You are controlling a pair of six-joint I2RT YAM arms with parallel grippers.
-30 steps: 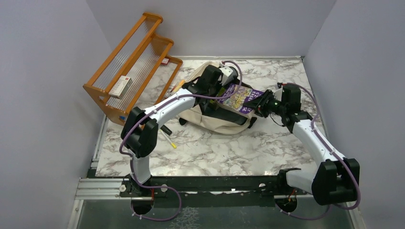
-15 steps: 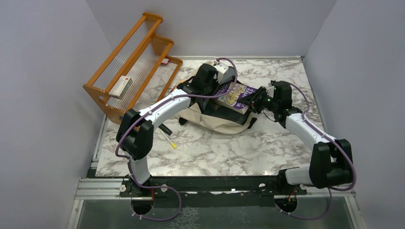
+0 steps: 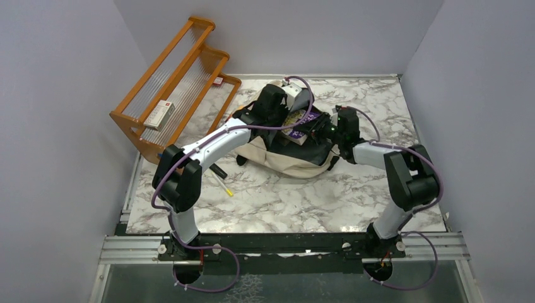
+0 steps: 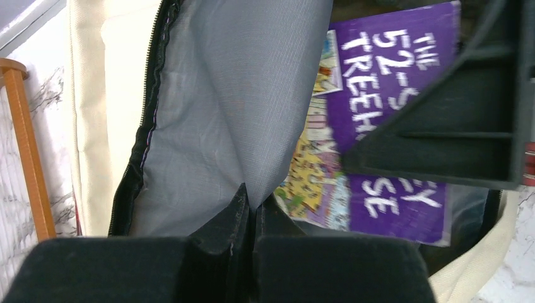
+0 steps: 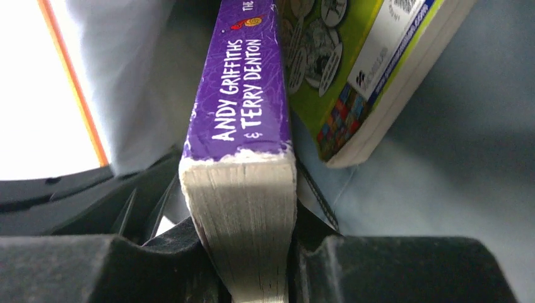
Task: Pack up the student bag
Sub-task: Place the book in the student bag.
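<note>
The student bag (image 3: 284, 161) lies on a marble table (image 3: 284, 196) between pale walls (image 3: 63, 95). Wrist views show left jaws pinching its lining (image 4: 233, 113), right jaws clamping a book (image 5: 243, 120).

You have an orange wooden rack (image 3: 170, 95) at the table's far-left corner, with a small white-and-red box (image 3: 158, 114) on its lower tier. Nearer the left edge of the marble table (image 3: 284, 196) lie a black marker (image 3: 219, 171) and a yellow-tipped white stick (image 3: 222, 184). Toward the far middle, a purple paperback (image 4: 385, 82) sits beside a green-covered book (image 5: 372, 57).
</note>
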